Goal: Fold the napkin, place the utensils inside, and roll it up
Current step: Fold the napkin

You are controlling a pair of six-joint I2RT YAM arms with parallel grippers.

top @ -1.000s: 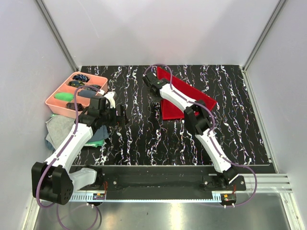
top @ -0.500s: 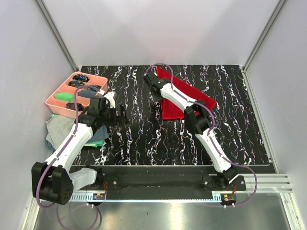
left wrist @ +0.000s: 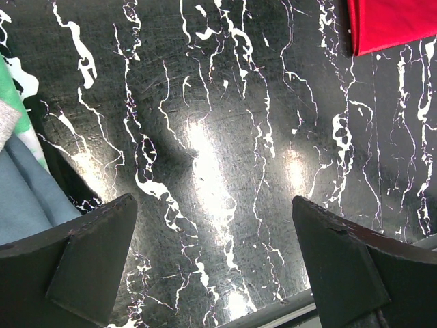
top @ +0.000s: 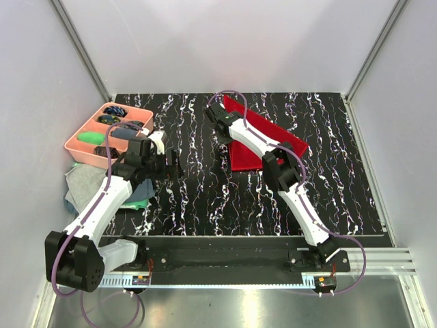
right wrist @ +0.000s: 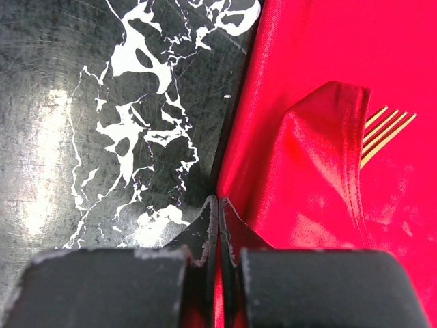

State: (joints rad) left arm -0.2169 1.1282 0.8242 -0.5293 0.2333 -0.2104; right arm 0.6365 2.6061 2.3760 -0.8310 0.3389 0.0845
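The red napkin (top: pixel 273 140) lies folded on the black marble table (top: pixel 205 198), right of centre toward the back. My right gripper (top: pixel 220 121) sits at the middle of its left edge. In the right wrist view the right gripper (right wrist: pixel 218 201) is shut, with a sliver of red napkin (right wrist: pixel 314 171) edge pinched between the jaws. Gold-coloured fork tines (right wrist: pixel 386 130) poke out from under a raised fold of the cloth; the other utensil is hidden. My left gripper (top: pixel 174 166) hovers open over bare table (left wrist: pixel 218 137), left of the napkin's corner (left wrist: pixel 392 24).
A pink divided tray (top: pixel 75 147) with small items stands at the back left. Grey, green and blue cloths (top: pixel 82 184) are piled in front of it, and their edge (left wrist: pixel 20 191) shows in the left wrist view. White walls enclose the table.
My right gripper's jaws have closed onto the napkin's left edge. The left arm has stayed in place.
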